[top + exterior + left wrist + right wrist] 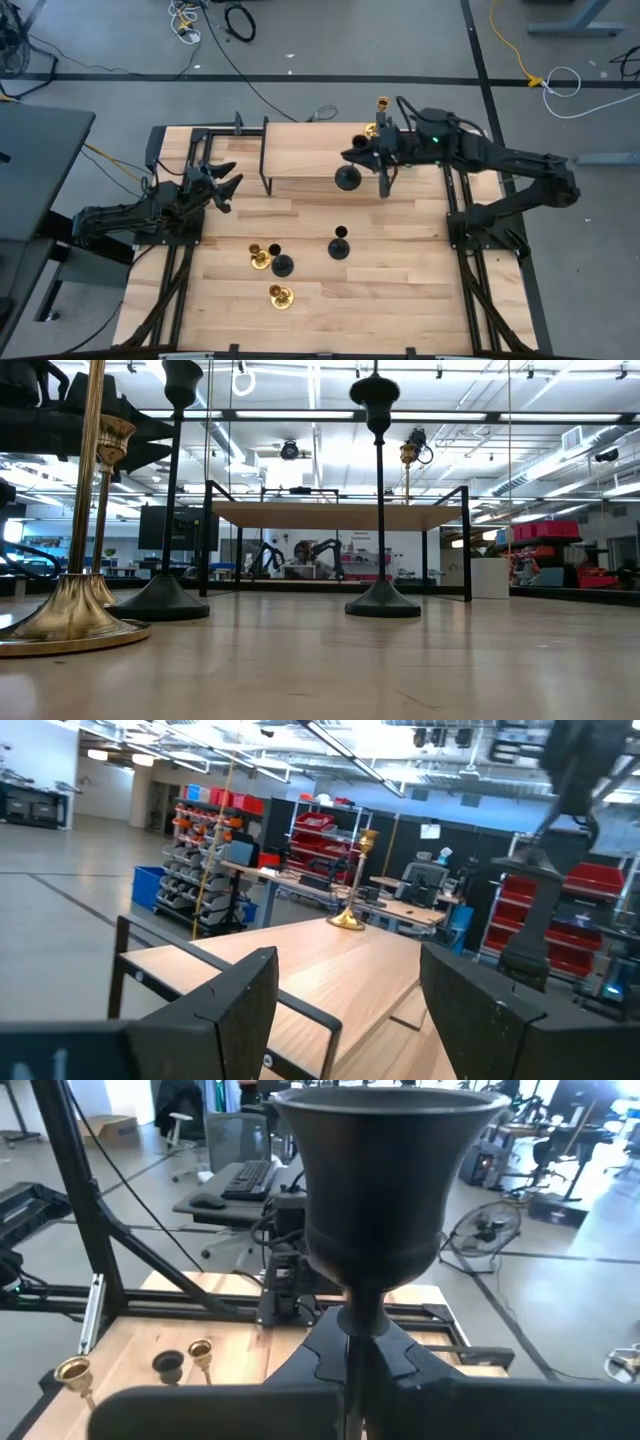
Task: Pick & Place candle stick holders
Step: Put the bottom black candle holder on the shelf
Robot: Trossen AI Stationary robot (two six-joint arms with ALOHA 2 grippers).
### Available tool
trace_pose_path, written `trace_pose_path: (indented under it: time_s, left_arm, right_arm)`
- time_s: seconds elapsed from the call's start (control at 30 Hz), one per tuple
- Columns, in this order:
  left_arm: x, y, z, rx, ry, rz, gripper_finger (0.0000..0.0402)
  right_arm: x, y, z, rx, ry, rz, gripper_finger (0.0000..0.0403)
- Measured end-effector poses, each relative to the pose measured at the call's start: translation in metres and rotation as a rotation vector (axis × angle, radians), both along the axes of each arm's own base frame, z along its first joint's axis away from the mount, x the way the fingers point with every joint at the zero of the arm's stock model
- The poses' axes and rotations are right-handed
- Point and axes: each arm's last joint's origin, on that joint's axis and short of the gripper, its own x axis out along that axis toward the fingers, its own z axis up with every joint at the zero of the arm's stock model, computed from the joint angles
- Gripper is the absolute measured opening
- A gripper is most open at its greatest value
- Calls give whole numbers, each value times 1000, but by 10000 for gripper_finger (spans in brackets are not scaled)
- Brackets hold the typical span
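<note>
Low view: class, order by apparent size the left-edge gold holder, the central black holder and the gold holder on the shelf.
1. left-edge gold holder
2. central black holder
3. gold holder on the shelf
Nearness to the camera exaggerates this; true sizes unsure.

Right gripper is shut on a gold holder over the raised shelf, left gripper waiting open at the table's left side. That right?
Not quite. The right gripper is shut on a black candle stick holder, not a gold one; the right wrist view shows its dark cup and stem in the grip. The rest holds: it is over the raised shelf, and the left gripper waits open at the table's left side.
</note>
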Motion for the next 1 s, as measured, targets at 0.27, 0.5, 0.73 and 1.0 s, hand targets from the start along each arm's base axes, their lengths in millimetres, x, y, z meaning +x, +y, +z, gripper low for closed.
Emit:
trace_pose_path:
  time_s: [0.27, 0.5, 0.73, 1.0]
  left_arm:
    - [-1, -1, 5, 1, -61, -42, 245]
    - [-5, -3, 34, 68, -121, -88, 245]
    - [11, -2, 66, 120, -11, -104, 245]
    - [52, 3, 116, 155, 93, -99, 245]
  right_arm:
    - [37, -26, -3, 20, 17, 64, 1]
    - [63, -44, -14, 39, -13, 128, 1]
    - [70, -57, -19, 60, -35, 143, 1]
    - [69, -59, -16, 47, -67, 139, 1]
